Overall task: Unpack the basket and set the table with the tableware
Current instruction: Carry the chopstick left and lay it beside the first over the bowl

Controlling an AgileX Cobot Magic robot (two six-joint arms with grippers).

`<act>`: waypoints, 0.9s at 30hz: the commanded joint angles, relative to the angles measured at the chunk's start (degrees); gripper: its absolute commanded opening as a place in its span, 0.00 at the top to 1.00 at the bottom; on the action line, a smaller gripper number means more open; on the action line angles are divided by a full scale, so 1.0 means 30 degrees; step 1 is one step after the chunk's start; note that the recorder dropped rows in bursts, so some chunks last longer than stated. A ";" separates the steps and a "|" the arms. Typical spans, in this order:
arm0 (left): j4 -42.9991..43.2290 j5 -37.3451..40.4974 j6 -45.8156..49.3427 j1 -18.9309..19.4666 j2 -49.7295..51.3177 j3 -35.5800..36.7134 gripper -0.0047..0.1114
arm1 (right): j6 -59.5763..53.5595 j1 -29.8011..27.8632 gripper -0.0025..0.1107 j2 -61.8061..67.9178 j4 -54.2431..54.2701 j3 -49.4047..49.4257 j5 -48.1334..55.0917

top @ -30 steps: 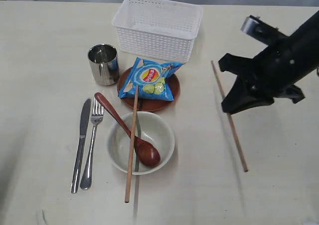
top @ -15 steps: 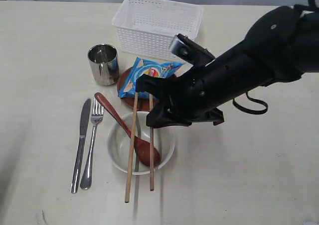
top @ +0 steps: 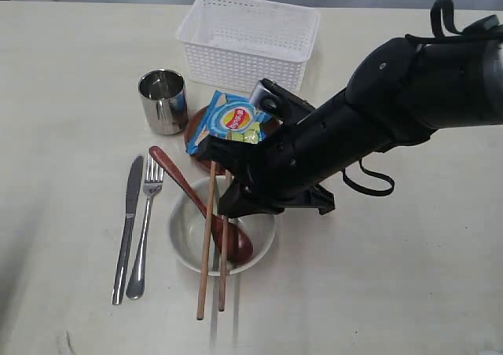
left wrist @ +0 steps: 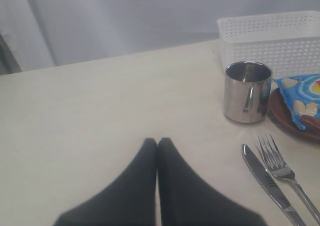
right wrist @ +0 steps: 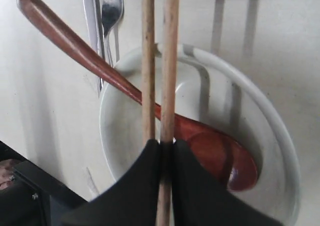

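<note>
The right gripper [right wrist: 166, 145] pinches one chopstick [right wrist: 169, 61], whose long axis runs straight ahead from its jaws over the bowl [right wrist: 122, 136], parallel to and just beside the other chopstick [right wrist: 148, 61], which lies across the bowl's rim.

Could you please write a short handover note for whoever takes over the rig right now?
Left gripper: shut, empty, over the table.
Right gripper: shut on the second chopstick, held across the bowl beside the first chopstick.
Done: basket looks empty; cup, knife and fork are laid out; spoon rests in the bowl; crisp packet lies on the plate.
Left: release the second chopstick, probably beside the first.
</note>
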 commanded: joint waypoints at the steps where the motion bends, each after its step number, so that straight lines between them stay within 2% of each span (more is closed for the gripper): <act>1: -0.0164 -0.0141 -0.0008 0.0048 -0.0064 0.0043 0.96 | -0.0718 0.0532 0.98 0.0028 0.0111 -0.0054 -0.0182; 5: -0.0164 -0.0141 -0.0008 0.0048 -0.0064 0.0043 0.96 | -0.0381 0.0826 0.98 0.0028 0.0194 -0.0054 -0.1181; 21: -0.0164 -0.0141 -0.0008 0.0048 -0.0064 0.0043 0.96 | 0.0060 0.0852 0.96 0.0060 0.0075 0.0072 -0.1054; 23: -0.0164 -0.0141 -0.0008 0.0048 -0.0064 0.0043 0.96 | 0.0060 0.0852 0.86 0.0060 0.0075 0.0072 -0.1054; 27: -0.0164 -0.0141 -0.0008 0.0048 -0.0064 0.0043 0.96 | -0.0364 0.0815 0.57 0.0060 0.0075 0.0072 -0.0738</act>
